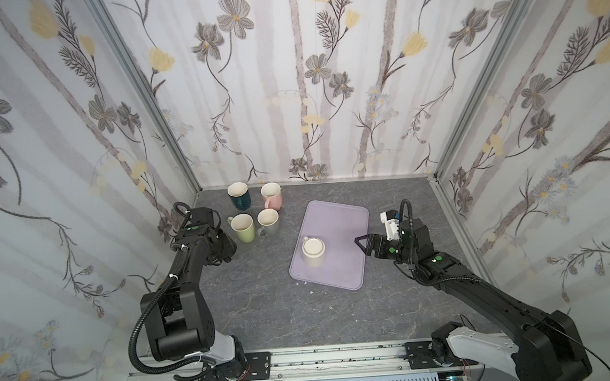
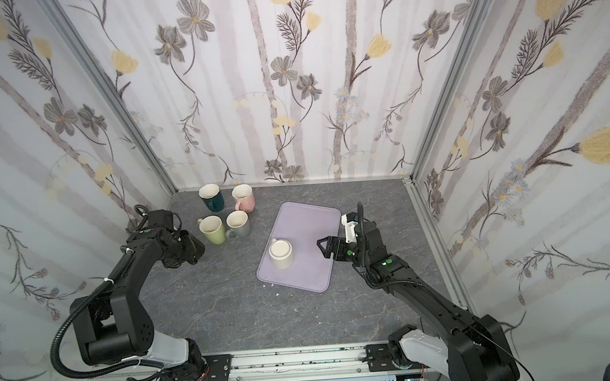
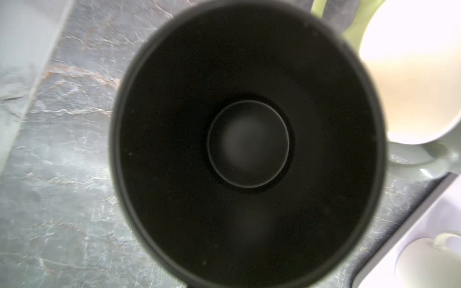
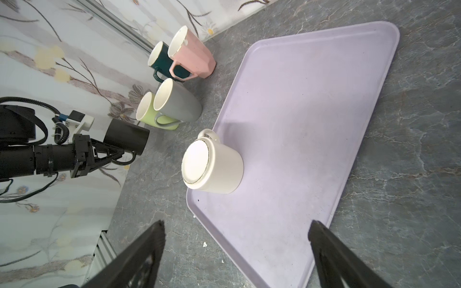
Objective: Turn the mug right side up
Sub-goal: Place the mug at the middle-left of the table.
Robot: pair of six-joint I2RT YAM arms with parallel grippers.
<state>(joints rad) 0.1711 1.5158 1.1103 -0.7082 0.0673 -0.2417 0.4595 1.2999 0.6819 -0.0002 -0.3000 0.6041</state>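
I count six mugs in all. The white mug [image 1: 313, 250] stands bottom up on the near left part of the single lilac tray [image 1: 334, 222], and nothing else is on that tray. In the right wrist view its handle sticks out toward the tray's left rim.

Four mugs stand mouth up on the bench [image 1: 267, 309], in a close square by the far left corner: a dark green mug [image 1: 239, 196] and a pink mug [image 1: 272, 196] at the back, a light green mug [image 1: 244, 227] and a grey mug [image 1: 270, 222] in front.

The sixth is the black mug [image 4: 126, 136]. My left hand [image 4: 119, 155] is pinched narrow on its handle and holds it sideways, just beside the light green mug. In the left wrist view the black mug [image 3: 249, 144] fills most of the picture, mouth toward the camera. I cannot tell whether it touches the bench.

My right hand [image 4: 237, 225] is spread wide and holds nothing. In both top views it hangs over the tray's right edge, pointing at the white mug but well apart from it.
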